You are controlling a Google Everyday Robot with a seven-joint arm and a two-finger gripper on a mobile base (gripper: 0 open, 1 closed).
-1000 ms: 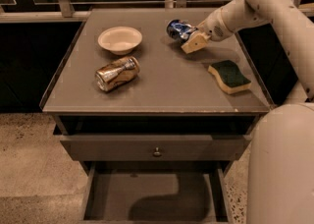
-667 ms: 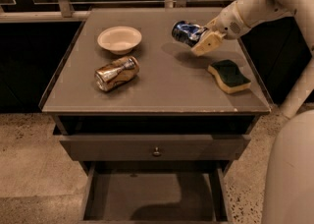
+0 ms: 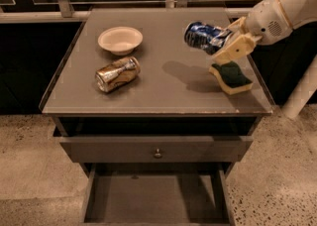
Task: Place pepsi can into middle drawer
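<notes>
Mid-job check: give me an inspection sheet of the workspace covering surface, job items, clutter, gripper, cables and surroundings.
Surface: grey cabinet top, flat, with a shadow under the raised can.
Job's things: pepsi can is lifted off the top on the right side, lying sideways in the grip. The middle drawer is pulled open, and the can is not yet in it.
Clutter: gold can lies on its side left of centre, bowl stands upright behind it, and sponge is near the right edge.
Grippers: gripper is shut on the pepsi can, above the sponge.
Cables: nothing seen.
Surroundings: knob drawer above the middle drawer, speckled floor around the cabinet.
</notes>
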